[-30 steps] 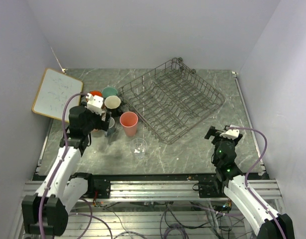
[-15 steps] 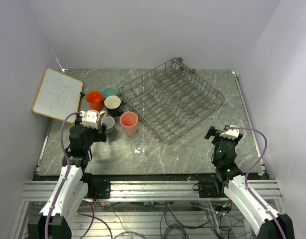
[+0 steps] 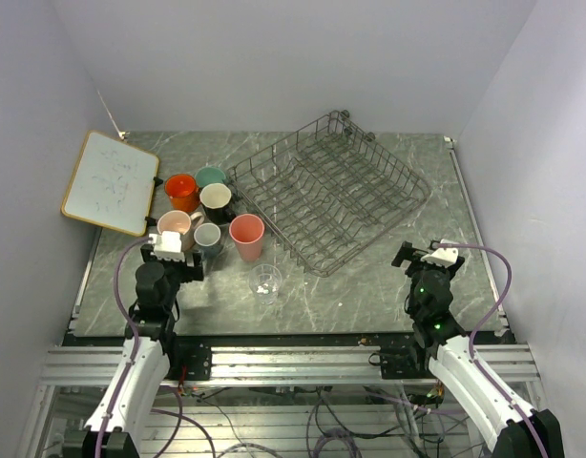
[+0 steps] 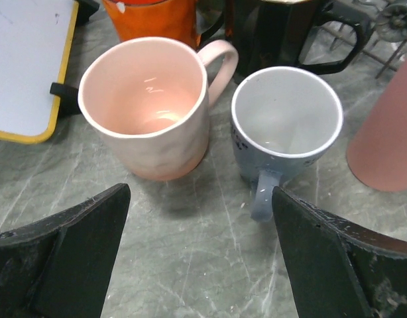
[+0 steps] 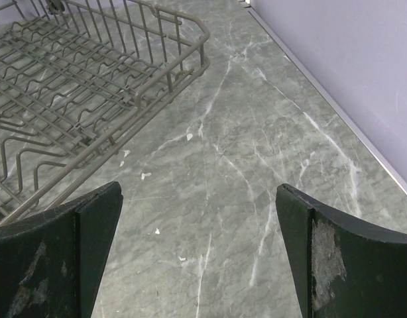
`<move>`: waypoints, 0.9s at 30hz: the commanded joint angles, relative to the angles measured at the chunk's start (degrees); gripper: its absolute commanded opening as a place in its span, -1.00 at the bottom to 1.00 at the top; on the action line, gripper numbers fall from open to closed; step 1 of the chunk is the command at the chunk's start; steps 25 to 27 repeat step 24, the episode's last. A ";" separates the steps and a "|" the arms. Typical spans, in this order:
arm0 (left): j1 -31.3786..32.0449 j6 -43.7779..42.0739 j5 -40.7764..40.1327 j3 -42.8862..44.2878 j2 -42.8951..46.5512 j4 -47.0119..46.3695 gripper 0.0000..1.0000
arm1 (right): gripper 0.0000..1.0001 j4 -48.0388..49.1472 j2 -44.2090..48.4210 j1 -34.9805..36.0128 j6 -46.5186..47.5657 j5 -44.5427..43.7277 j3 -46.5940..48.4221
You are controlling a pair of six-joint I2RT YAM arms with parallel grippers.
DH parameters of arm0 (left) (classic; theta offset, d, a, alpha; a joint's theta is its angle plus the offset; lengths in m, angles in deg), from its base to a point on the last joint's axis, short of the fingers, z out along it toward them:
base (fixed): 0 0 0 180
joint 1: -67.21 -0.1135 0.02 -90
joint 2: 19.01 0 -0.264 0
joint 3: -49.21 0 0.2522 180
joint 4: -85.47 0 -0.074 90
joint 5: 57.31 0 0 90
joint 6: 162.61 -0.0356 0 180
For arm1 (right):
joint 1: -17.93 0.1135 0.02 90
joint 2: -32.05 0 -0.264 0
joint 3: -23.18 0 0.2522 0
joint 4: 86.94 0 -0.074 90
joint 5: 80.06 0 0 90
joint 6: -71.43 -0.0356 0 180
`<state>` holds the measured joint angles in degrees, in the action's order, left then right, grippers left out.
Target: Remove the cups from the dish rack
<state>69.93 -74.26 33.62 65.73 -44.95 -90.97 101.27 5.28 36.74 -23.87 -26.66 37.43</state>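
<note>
Top view: the dish rack (image 3: 331, 191) sat upper centre-right. All seven cups stood on the table (image 3: 369, 286) to its left: orange mug (image 3: 181, 189), mint green mug (image 3: 210, 176), black mug (image 3: 216, 197), pale pink mug (image 3: 176, 224), grey-blue cup (image 3: 208, 236), pink tumbler (image 3: 246, 236), and the clear glass (image 3: 265, 281) lowest, apart from the others.

The left wrist view showed the pink mug and grey-blue cup upright and just beside each other. The right wrist view showed only the rack's corner, upper left.

Left gripper (image 4: 197, 199): jaws wide apart, holding nothing, near those two cups. Right gripper (image 5: 198, 189): jaws wide apart, touching nothing.
</note>
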 commanded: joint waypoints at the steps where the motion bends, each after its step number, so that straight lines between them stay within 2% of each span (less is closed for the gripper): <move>1: -0.57 1.54 -4.15 1.04 -3.25 -4.93 0.99 | 1.00 0.87 0.33 -0.33 0.36 -0.22 -5.15; 27: -0.57 1.21 -3.29 0.75 -1.85 -4.39 0.99 | 1.00 1.31 -0.60 -0.33 0.34 -0.23 -4.97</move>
